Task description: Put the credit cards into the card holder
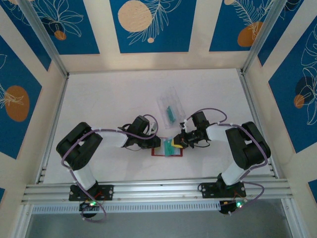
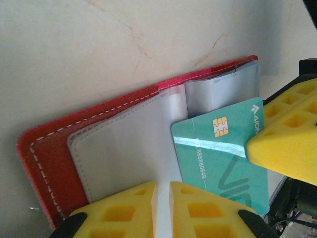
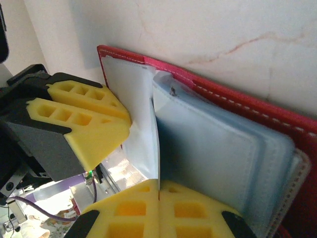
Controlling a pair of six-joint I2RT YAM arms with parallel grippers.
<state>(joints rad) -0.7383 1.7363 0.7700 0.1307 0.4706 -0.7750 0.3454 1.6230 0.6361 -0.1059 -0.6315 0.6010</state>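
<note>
The white table (image 1: 99, 99) carries everything. The left arm (image 1: 106, 136) and the right arm (image 1: 242, 144) bend inward from the near edge, and their tips meet at the middle of the table.

Farther back, close to the right claw, lies a clear plastic case (image 1: 168, 99) with teal spare cards (image 1: 171, 115) inside it.

The red wallet (image 1: 159, 151) lies open and flat on the table between the two claws. The left wrist view shows white stitching along its red cover (image 2: 49, 148) and a stack of greyish clear pocket pages (image 2: 124, 148) on top. In the right wrist view the same pages bulge up from the red cover (image 3: 247, 104).

The left claw (image 2: 163, 191) is nearly pressed together, with only a thin slit between its yellow fingers, and it pinches the edge of the wallet's pocket pages. From the right wrist it shows as two stacked yellow fingers (image 3: 124, 118) meeting at a clear page.

The right claw (image 3: 158, 191) is pressed together, and a thin pale sheet rises from between its fingers. The left wrist view shows one of its yellow fingers (image 2: 290, 148) clamped on the side of a teal credit card (image 2: 218, 158). The card is tilted and lies over the wallet's pocket pages. I cannot tell whether its edge is inside a pocket. A gold chip (image 2: 220, 127) faces up on it.
</note>
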